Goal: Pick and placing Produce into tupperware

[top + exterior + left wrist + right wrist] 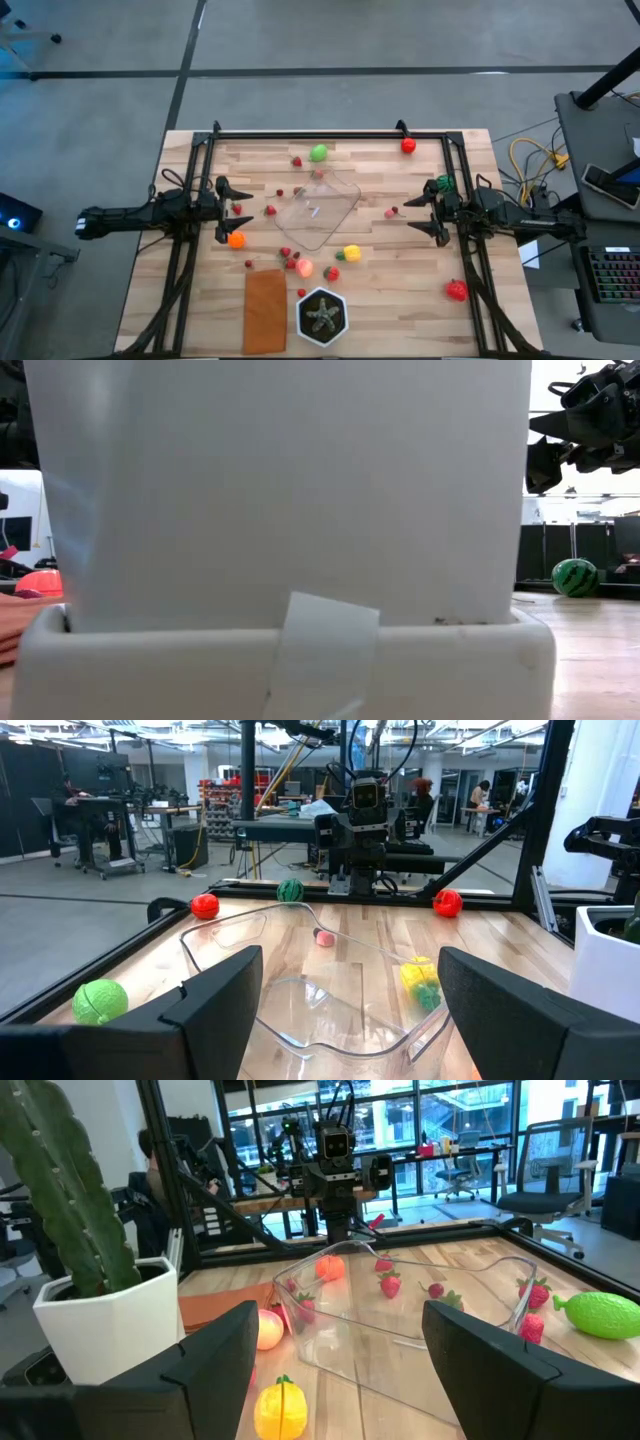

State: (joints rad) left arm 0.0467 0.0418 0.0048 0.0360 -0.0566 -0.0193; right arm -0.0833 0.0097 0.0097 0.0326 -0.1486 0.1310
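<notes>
High view shows left gripper (222, 212) and right gripper (437, 212) both open, holding nothing, with the empty tupperware (318, 208) between them and produce (318, 153) scattered around it.

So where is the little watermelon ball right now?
In the high view the striped watermelon sits on the table's right side, right beside the right gripper, with a red fruit at the far edge nearby.
</notes>
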